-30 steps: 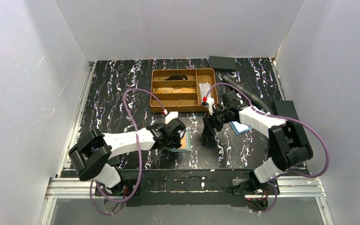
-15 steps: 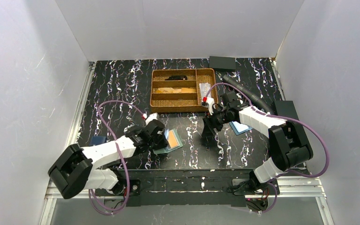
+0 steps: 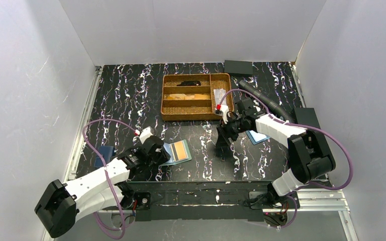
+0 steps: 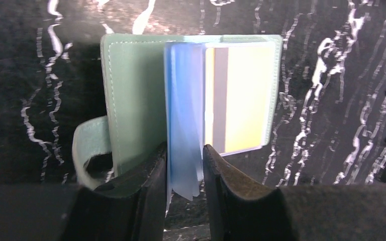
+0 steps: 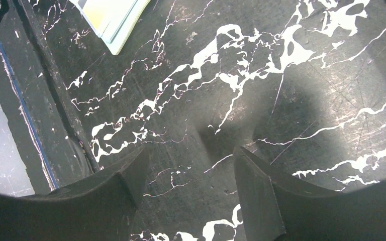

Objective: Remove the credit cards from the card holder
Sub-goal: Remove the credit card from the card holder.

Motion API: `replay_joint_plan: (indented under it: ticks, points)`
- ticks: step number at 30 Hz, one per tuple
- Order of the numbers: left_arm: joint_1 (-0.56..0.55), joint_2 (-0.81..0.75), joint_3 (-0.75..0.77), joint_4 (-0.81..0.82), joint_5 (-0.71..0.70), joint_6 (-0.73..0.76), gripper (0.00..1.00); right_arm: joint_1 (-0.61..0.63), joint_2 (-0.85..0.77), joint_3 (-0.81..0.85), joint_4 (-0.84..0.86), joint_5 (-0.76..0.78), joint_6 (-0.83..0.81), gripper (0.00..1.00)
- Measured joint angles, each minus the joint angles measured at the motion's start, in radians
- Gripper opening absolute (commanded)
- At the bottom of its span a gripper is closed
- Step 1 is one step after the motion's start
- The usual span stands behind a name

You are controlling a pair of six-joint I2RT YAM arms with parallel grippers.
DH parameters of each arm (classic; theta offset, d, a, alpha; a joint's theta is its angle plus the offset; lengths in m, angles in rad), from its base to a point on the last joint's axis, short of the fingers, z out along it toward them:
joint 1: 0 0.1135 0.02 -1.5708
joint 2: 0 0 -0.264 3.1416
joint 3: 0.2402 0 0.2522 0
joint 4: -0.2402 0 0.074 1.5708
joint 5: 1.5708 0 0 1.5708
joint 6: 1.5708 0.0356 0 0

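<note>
The left arm [image 3: 98, 179] and the right arm [image 3: 276, 128] are built alike: smooth white shells between bulky black joint housings; a purple cable [image 3: 105, 122] loops loosely along each; a small red tab [image 3: 136, 133] marks each white wrist block; the fingers [image 4: 140, 196] are matte black, thick and wedge-shaped.

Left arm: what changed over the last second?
Left gripper pulled back toward the near-left; the card holder slid left with it and now lies open, orange card exposed. Fingers straddle a clear pocket panel; grip unclear. Right gripper, open, and tray unchanged.
</note>
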Motion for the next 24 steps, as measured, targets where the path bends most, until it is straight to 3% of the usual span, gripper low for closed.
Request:
replay_joint_plan:
  ticks: [12, 17, 21, 24]
  points:
    - [0.005, 0.065, 0.103, -0.384, -0.162, -0.071, 0.45, 0.018, 0.002, 0.0, 0.0, -0.002, -0.011, 0.7]
    - [0.005, -0.003, 0.18, -0.459, -0.161, 0.01, 0.67, 0.019, 0.006, 0.0, -0.008, -0.005, -0.025, 0.71]
    - [0.007, -0.156, 0.192, -0.42, -0.101, 0.143, 0.97, 0.019, 0.007, 0.001, -0.045, -0.017, -0.072, 0.71]
    - [0.008, -0.288, 0.186, -0.351, -0.043, 0.211, 0.98, 0.019, 0.007, 0.003, -0.08, -0.029, -0.126, 0.71]
